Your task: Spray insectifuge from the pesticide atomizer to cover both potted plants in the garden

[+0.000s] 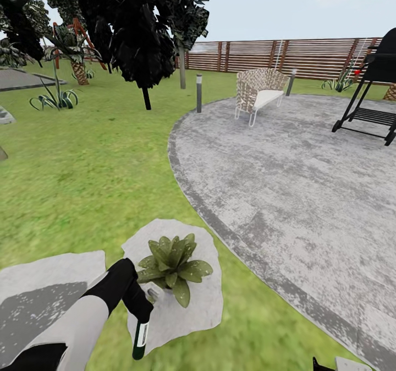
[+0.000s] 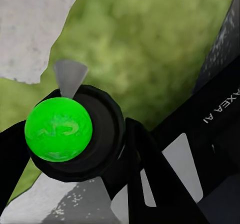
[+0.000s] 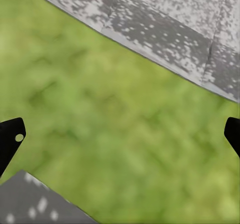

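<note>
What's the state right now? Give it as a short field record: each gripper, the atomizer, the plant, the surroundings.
left gripper: shut on the pesticide atomizer, beside the plant
pesticide atomizer: dark bottle with a white label, hanging below the gripper over the stepping stone
potted plant: upright green rosette on the stepping stone, just beyond the gripper
right gripper: open, holding nothing, over grass near the patio edge
surroundings: round grey patio, wicker chair, black grill, wooden fence

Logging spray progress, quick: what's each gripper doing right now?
Left gripper: shut on the spray bottle, beside the potted plant.
Right gripper: open, holding nothing, above grass.
</note>
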### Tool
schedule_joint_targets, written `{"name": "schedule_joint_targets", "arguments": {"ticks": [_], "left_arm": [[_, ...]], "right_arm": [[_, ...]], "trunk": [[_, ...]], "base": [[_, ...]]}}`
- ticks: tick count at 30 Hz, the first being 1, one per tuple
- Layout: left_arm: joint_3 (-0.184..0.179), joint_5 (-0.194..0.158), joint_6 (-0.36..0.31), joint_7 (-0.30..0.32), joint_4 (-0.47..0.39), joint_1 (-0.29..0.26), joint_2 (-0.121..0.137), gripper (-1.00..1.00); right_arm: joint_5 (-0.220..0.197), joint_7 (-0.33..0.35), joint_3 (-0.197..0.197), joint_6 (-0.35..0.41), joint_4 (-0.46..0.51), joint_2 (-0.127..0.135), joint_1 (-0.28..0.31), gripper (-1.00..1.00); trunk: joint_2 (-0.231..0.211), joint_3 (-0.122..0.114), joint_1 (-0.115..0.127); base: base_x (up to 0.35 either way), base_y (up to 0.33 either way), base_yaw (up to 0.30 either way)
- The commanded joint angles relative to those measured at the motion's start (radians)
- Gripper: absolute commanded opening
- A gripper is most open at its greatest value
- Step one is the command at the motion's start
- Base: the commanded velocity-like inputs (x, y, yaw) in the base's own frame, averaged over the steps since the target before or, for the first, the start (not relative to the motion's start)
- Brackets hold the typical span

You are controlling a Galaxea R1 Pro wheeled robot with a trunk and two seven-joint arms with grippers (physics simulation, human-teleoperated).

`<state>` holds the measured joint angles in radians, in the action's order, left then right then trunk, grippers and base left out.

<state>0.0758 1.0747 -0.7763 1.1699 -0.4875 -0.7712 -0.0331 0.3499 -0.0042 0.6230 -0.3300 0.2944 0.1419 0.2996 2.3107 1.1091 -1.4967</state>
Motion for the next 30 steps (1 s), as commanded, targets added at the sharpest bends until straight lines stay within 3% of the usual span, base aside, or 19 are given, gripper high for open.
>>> {"name": "schedule_joint_targets", "arguments": {"ticks": [1,4,5,11,19,30], "left_arm": [[0.008,0.009,-0.007,0.007,-0.002,0.0,-0.002,-1.0],[0.007,0.009,-0.007,-0.028,-0.001,0.0,-0.006,-1.0],[0.01,0.003,-0.009,-0.092,0.005,0.0,-0.014,-1.0],[0.009,-0.082,-0.022,-0.144,0.014,0.0,-0.049,-1.0],[0.009,-0.086,-0.023,-0.148,0.014,0.001,-0.051,-1.0],[0.009,-0.085,-0.023,-0.148,0.013,0.001,-0.048,-1.0]], "right_arm": [[0.011,0.0,0.007,-0.004,-0.001,0.0,0.001,1.0],[0.011,0.0,0.007,-0.004,-0.001,0.0,0.001,1.0],[0.011,0.0,0.007,-0.004,-0.001,0.001,0.001,1.0],[0.009,0.0,0.007,-0.004,-0.001,0.0,0.001,1.0],[0.009,0.0,0.007,-0.004,-0.001,-0.004,0.001,1.0],[0.009,0.0,0.007,-0.005,-0.001,-0.004,0.001,1.0]], "trunk": [[0.0,0.001,0.0],[0.0,0.001,0.0],[0.0,0.001,0.0],[0.0,0.001,0.0],[0.0,0.001,0.0],[0.0,0.001,0.0]], "base": [[0.0,0.0,0.0],[0.0,0.0,0.0],[0.0,0.0,0.0],[0.0,0.0,0.0],[0.0,-0.041,0.131],[0.0,-0.3,0.273]]}}
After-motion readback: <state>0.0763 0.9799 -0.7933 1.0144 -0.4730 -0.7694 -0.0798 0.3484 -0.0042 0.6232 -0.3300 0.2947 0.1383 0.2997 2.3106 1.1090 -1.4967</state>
